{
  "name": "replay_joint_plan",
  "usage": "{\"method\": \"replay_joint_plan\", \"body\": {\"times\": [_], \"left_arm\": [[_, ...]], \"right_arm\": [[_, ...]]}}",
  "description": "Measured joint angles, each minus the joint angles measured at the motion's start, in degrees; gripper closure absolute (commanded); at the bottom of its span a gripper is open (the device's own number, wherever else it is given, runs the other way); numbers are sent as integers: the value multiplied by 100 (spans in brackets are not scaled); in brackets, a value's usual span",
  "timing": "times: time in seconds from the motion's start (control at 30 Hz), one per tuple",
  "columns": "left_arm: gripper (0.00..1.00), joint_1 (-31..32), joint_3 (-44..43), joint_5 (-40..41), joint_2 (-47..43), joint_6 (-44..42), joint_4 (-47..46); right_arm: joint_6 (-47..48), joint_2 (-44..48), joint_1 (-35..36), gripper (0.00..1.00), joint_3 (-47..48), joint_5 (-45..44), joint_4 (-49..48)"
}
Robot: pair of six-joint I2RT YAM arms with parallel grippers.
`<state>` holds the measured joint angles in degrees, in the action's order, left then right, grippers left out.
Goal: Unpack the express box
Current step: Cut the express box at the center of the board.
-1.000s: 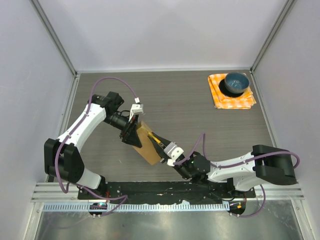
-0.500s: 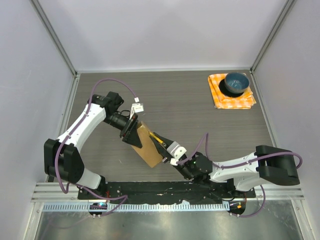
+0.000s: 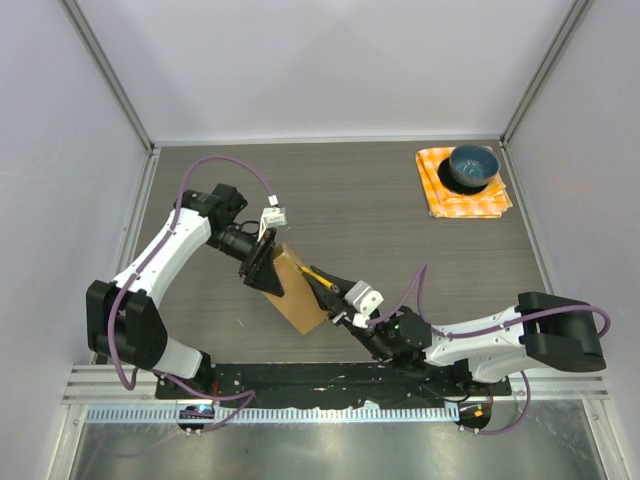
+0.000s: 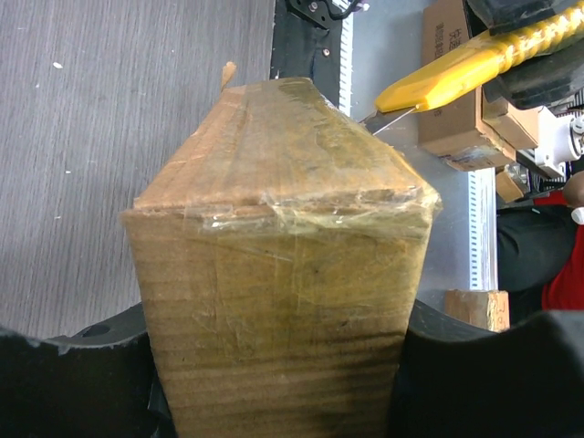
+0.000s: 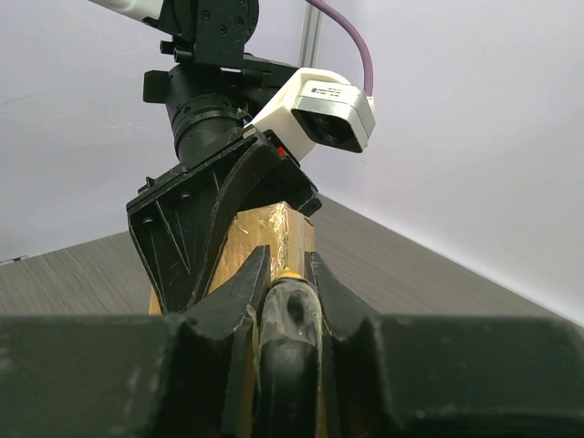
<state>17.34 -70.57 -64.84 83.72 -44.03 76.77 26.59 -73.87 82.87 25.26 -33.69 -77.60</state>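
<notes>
The express box point(image 3: 298, 293), brown cardboard sealed with clear tape, is held tilted above the table near the front centre. My left gripper point(image 3: 262, 265) is shut on its upper left end. In the left wrist view the box point(image 4: 274, 274) fills the space between my black fingers point(image 4: 73, 374). My right gripper point(image 3: 335, 293) is shut on a yellow utility knife point(image 3: 318, 277). Its blade tip point(image 4: 379, 119) sits at the box's right edge. In the right wrist view the knife point(image 5: 290, 328) points at the box's taped corner point(image 5: 287, 228).
A blue bowl point(image 3: 472, 166) stands on an orange checked cloth point(image 3: 462, 200) at the back right. Grey walls close in the table on three sides. Beyond the front rail point(image 3: 300, 412), the left wrist view shows other cartons point(image 4: 456, 100).
My right wrist has shifted a little to the right while the knife stays at the box's right edge. The left gripper and the box have barely moved.
</notes>
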Motion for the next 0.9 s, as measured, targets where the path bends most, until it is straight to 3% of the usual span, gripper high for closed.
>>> {"method": "replay_joint_plan", "body": {"times": [0.9], "left_arm": [[100,-2,7,315,0,2,2]], "right_arm": [[-702,-341,79,99,-136,-479,-413]]}}
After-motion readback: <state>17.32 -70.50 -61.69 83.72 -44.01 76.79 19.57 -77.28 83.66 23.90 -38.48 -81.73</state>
